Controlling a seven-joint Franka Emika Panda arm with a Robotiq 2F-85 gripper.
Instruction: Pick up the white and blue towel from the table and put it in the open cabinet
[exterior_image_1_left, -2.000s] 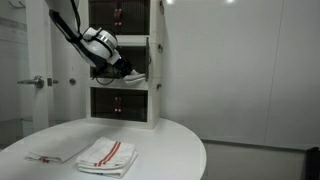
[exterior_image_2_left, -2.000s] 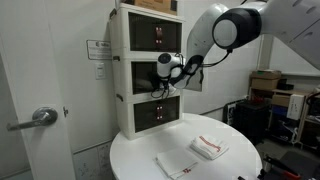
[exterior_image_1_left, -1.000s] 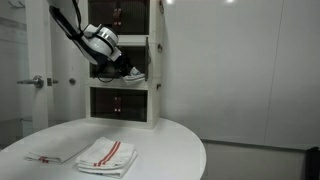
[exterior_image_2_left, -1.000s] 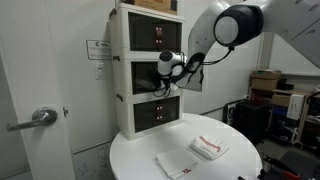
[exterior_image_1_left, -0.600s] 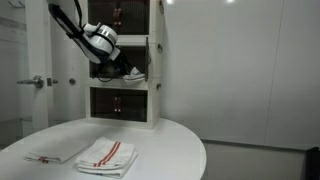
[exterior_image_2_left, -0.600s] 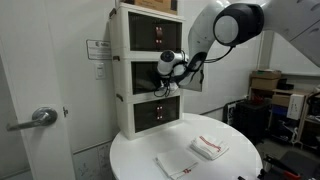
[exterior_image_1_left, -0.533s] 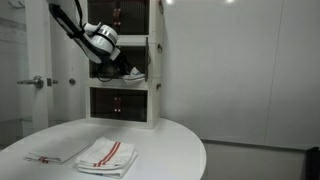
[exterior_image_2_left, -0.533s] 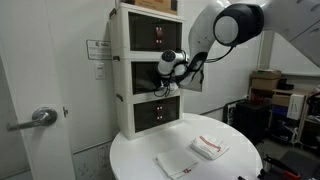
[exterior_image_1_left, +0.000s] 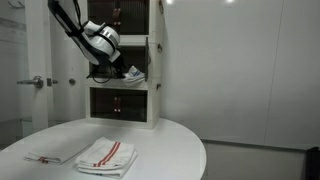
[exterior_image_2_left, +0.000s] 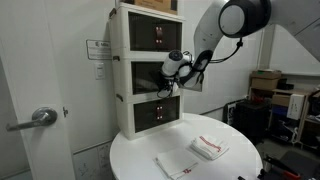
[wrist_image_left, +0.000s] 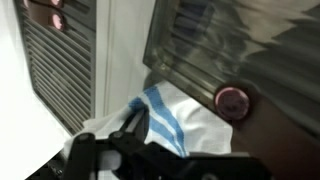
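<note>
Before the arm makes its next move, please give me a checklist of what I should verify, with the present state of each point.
1. Small folded white cloth with thin blue stripes lies in the middle white-framed cabinet: ok.
2. End effector is free of the cloth: cannot tell.
3. Cloth sits fully behind the cabinet's front edge: cannot tell.
4. Both red-striped white towels lie flat on the round white table: ok.

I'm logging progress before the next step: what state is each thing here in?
Middle white-framed cabinet: open.
White towel with thin blue stripes: rumpled, lying in that cabinet's opening.
Two folded white towels with red stripes: flat on the round white table.
Robotiq gripper: at the cabinet mouth, open or shut unclear.
</note>
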